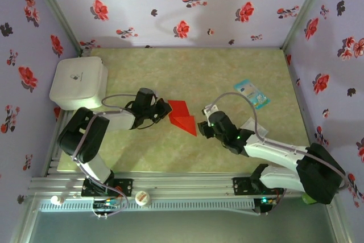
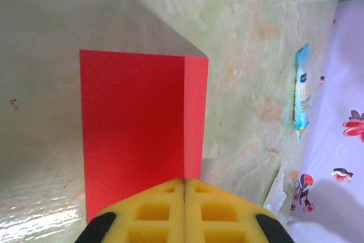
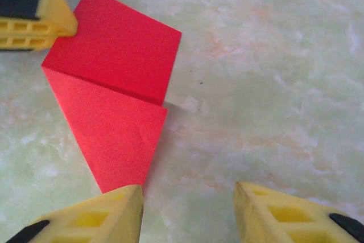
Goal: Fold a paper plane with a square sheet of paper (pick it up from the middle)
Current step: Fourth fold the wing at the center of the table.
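Pinching red paper (image 2: 133, 129): left gripper (image 2: 185, 185) | right gripper (image 3: 187, 194): parted, perhaps touching tip

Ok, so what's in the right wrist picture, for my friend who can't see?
A folded red paper, square above and pointed below, lies on a pale green marbled table. The right pincer stands open at the bottom, one yellow finger beside the paper's point; the left pincer is shut on its upper-left edge.
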### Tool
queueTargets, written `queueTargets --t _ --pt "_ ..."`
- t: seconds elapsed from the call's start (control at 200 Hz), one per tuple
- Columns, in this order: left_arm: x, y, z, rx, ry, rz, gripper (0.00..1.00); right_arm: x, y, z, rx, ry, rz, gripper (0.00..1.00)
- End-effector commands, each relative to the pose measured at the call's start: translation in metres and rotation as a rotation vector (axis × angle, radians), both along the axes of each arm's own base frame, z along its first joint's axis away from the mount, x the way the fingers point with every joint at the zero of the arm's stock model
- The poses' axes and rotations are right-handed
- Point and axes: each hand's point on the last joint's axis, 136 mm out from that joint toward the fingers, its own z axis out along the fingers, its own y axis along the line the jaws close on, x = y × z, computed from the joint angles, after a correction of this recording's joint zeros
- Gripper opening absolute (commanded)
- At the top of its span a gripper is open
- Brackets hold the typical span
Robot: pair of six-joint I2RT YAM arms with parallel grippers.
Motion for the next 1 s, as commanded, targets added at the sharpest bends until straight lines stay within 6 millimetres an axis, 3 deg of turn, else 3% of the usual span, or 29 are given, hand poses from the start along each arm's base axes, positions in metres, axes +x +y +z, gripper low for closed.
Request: queueTargets --t 0.0,0.225,0.675,0.995 --pt "-0.004 0.001 0.006 -0.002 -0.010 -0.002 0.00 0.004 0.003 0.009 -0.123 -0.138 0.057 0.45" --pt "-0.004 0.001 0.012 -0.010 -0.017 0.003 0.00 -0.009 0.021 0.025 -0.220 -0.375 0.133 0.41" --pt "-0.005 0.000 0.014 -0.021 -0.010 0.003 0.00 -0.027 0.045 -0.008 -0.209 -0.262 0.290 0.36" --pt "-0.003 -0.001 0.019 -0.026 -0.006 0.005 0.00 -0.021 0.061 -0.020 -0.220 -0.266 0.323 0.36"
